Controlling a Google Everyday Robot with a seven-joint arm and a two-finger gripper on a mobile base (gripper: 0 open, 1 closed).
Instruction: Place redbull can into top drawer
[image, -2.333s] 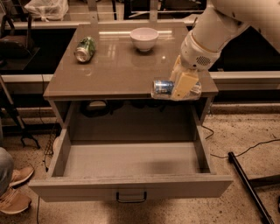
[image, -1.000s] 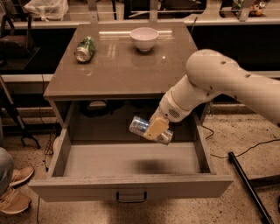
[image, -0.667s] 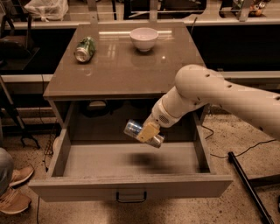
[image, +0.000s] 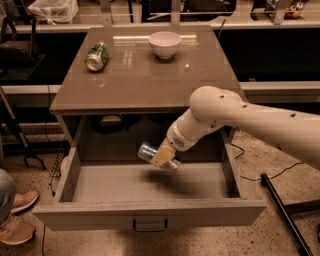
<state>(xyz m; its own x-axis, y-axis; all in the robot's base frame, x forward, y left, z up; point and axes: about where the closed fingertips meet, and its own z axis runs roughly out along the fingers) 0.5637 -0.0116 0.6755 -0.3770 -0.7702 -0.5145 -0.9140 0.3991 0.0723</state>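
"Redbull can (image: 146, 150), position?"

"Held in the air over the inside of the top drawer (image: 150, 214), toward its rear and slightly right of centre. It lies nearly on its side, the left end higher than the right. It shows no contact with the drawer floor; a dark shadow sits on the floor below it."

"Gripper (image: 161, 158)?"

"Starting to open around the can. The tan fingers (image: 163, 154) cross the can's middle, so only its two ends show. The white arm (image: 235, 112) reaches in from the right and slopes down past the front edge of the cabinet top (image: 135, 85)."

"Drawer condition?"

"Pulled well out. Nothing rests on the visible floor. The dark handle (image: 150, 225) sits at the centre of the front panel."

"Cabinet top?"

"A green can (image: 97, 56) lies on its side near the rear left. A white bowl (image: 164, 44) stands upright near the rear centre, well apart from the green can."

"Surroundings?"

"A person's shoe (image: 17, 220) shows on the speckled floor at lower left. A black pole (image: 282, 210) lies slanted on the floor at lower right."
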